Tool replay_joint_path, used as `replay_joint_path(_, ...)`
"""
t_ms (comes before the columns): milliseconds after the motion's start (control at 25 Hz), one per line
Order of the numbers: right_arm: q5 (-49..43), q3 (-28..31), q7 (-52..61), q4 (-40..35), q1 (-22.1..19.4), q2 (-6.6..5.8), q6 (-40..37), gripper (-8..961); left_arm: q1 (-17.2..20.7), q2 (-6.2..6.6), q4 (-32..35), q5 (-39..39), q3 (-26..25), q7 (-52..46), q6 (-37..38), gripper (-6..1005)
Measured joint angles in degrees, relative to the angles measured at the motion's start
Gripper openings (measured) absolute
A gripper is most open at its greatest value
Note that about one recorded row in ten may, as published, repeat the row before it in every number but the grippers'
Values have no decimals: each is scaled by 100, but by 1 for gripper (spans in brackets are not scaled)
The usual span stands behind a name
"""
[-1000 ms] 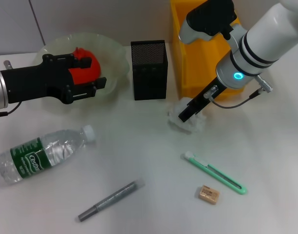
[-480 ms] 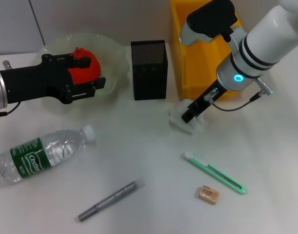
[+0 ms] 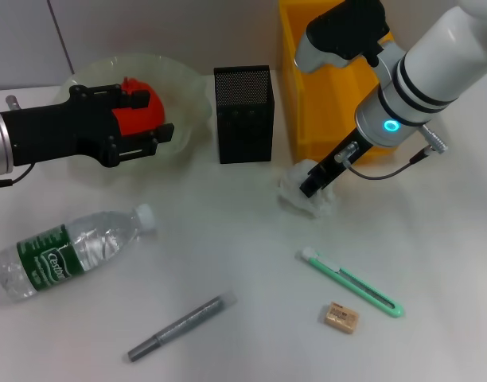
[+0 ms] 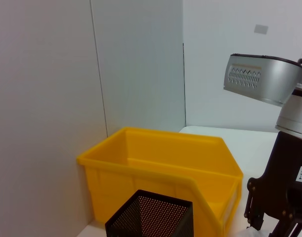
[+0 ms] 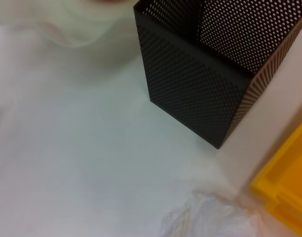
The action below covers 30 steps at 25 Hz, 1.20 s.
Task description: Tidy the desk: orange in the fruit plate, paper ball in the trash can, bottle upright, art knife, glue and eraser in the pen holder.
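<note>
Over the pale green fruit plate (image 3: 189,94) my left gripper (image 3: 144,115) is part open above the red-orange orange (image 3: 134,114). My right gripper (image 3: 313,181) is shut on the white paper ball (image 3: 305,195), low over the desk (image 3: 243,239) in front of the yellow trash can (image 3: 331,111). In the right wrist view the paper ball (image 5: 210,219) shows close by the black mesh pen holder (image 5: 200,94). The bottle (image 3: 68,251) lies on its side at the front left. The grey glue (image 3: 178,327), mint-green art knife (image 3: 351,281) and tan eraser (image 3: 340,317) lie near the front edge.
The pen holder (image 3: 243,115) stands between the plate and the trash can. In the left wrist view the trash can (image 4: 161,168) is open, with the pen holder (image 4: 151,217) in front of it and the right arm's gripper (image 4: 274,217) beside it.
The right gripper and the paper ball have barely moved. The left gripper has barely moved.
</note>
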Motion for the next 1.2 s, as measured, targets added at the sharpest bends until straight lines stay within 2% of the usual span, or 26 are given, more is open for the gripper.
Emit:
replay_joint_path(240,15,0,-32,-271,-39,-3,-191,374,-7,-2,0,0,0,1,-46,613)
replay_joint_path(720,553,-68,-88,-2149,-398,0,-1292,341,-8,-9,0,0,0,1,-53,612)
replay_joint_path(1200,256,5,311,-4330,-1241,-12,-913,335,-15,-9,9,1,0,0,-70,611)
